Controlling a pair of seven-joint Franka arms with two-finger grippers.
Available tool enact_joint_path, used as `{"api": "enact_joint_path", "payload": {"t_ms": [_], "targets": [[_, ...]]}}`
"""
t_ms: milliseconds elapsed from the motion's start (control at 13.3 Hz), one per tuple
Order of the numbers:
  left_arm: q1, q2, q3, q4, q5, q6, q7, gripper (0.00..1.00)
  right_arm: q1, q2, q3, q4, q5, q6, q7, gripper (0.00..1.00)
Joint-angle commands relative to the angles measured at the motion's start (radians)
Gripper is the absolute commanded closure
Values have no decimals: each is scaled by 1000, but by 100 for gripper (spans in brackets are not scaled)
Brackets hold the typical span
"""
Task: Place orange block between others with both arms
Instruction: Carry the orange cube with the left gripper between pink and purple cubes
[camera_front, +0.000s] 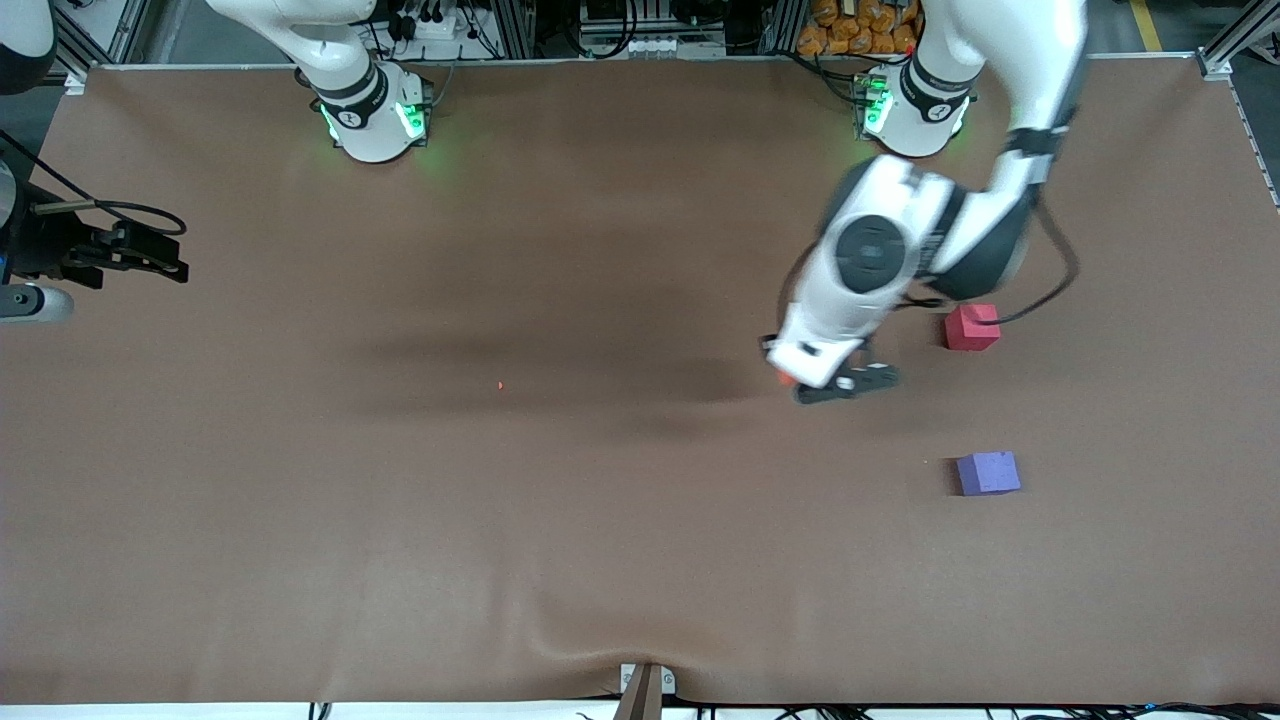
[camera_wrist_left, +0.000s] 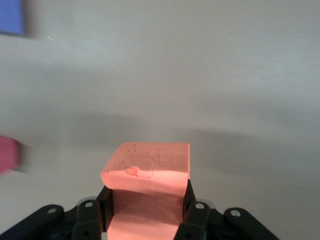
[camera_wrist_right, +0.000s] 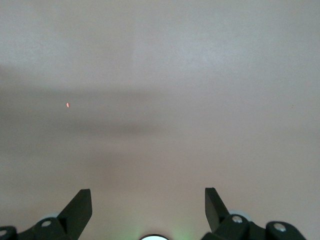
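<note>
purple cube (camera_front: 988, 473) sits nearest, red cube (camera_front: 971, 327) farther back. left gripper (camera_front: 845, 383) pinches the orange block (camera_wrist_left: 148, 170); right gripper (camera_wrist_right: 148, 205) waits, spread wide and empty. a squeezed foam block might spring crooked on release.

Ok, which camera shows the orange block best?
The left wrist view: the orange block fills the foreground, clamped in the left gripper. The front view shows only an orange sliver under that arm's wrist. The right wrist view shows none of it.
</note>
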Motion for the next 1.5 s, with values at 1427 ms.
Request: {"api": "enact_joint_path", "payload": {"t_ms": [1427], "targets": [[484, 158, -4, -178, 110, 345, 689, 100, 8, -4, -5, -3, -13, -8, -14, 0]]}}
